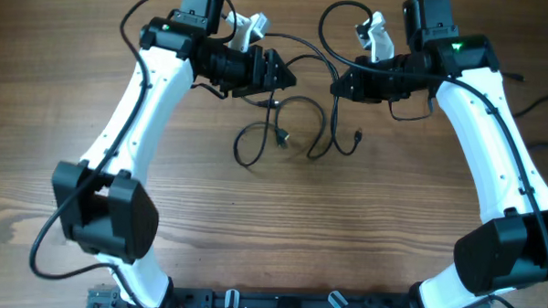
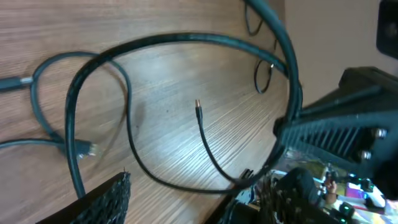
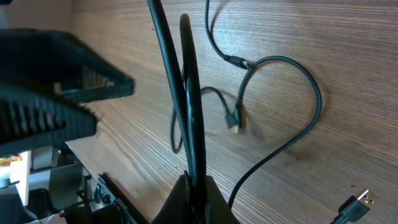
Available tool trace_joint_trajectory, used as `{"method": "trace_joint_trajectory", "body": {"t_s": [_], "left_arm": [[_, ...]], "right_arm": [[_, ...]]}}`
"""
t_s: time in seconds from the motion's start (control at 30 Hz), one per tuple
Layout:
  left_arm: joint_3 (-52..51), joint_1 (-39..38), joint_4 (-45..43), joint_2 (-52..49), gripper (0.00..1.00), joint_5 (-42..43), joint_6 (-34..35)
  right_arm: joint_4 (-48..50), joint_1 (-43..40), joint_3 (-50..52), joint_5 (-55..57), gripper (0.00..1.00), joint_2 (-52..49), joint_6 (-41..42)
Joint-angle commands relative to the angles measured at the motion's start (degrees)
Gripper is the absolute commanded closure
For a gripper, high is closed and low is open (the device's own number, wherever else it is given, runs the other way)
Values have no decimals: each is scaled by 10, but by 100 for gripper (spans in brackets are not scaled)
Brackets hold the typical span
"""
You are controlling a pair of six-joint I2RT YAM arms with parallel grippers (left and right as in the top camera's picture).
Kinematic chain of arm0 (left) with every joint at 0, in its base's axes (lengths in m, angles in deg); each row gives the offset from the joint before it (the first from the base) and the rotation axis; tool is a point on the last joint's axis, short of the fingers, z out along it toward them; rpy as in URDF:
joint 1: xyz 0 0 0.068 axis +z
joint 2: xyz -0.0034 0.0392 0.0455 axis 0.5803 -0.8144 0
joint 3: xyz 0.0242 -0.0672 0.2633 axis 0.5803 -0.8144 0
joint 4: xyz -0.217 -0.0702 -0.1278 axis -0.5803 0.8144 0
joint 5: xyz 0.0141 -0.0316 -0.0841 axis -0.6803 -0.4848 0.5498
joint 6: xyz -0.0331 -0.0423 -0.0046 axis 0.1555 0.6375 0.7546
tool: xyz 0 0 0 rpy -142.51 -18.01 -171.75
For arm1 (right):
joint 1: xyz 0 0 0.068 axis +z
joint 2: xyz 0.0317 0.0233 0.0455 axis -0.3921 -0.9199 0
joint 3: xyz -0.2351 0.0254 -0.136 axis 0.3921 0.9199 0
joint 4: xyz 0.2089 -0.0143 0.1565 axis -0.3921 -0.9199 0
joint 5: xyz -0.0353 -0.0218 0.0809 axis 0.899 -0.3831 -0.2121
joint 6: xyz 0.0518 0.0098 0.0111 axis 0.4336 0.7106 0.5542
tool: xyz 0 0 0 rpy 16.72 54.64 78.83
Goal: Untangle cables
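Several thin black cables (image 1: 289,127) lie looped and crossed on the wooden table between my two grippers, with another loop (image 1: 332,23) further back. My left gripper (image 1: 284,78) is open just left of the tangle. In the left wrist view its fingers (image 2: 186,208) stand wide apart, and a cable (image 2: 199,38) arcs over the table in front of them and passes by the right finger. My right gripper (image 1: 338,85) is shut on a black cable (image 3: 189,112) that rises straight out of its closed fingers (image 3: 194,193). A cable loop (image 3: 314,99) and plug end (image 3: 235,121) lie beyond.
The table is brown wood (image 1: 253,226). A loose plug (image 3: 354,204) lies near the right gripper. A metal-tipped cable end (image 2: 198,104) lies ahead of the left gripper. The right arm's body (image 2: 348,124) fills the right of the left wrist view.
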Motion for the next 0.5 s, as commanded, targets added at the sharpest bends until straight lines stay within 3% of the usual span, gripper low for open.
{"method": "trace_joint_trajectory", "body": {"t_s": [0.0,0.03,0.13,0.37,0.47], "left_arm": [[-1,1,-85,-8,23,104,60],[-1,1,-158,-8,20,90,129],[-1,-1,-196,-10,23,-14,243],[-1,-36,-290,-40,18,-74,354],[-1,-43,-347,-57,24,-76,386]], "right_arm": [[1,0,-2,-23,96,16,-1],[1,0,-2,-22,96,16,-2],[1,0,-2,-23,96,16,-1],[3,0,-2,-23,96,16,0],[4,0,-2,-22,96,16,-1]]}}
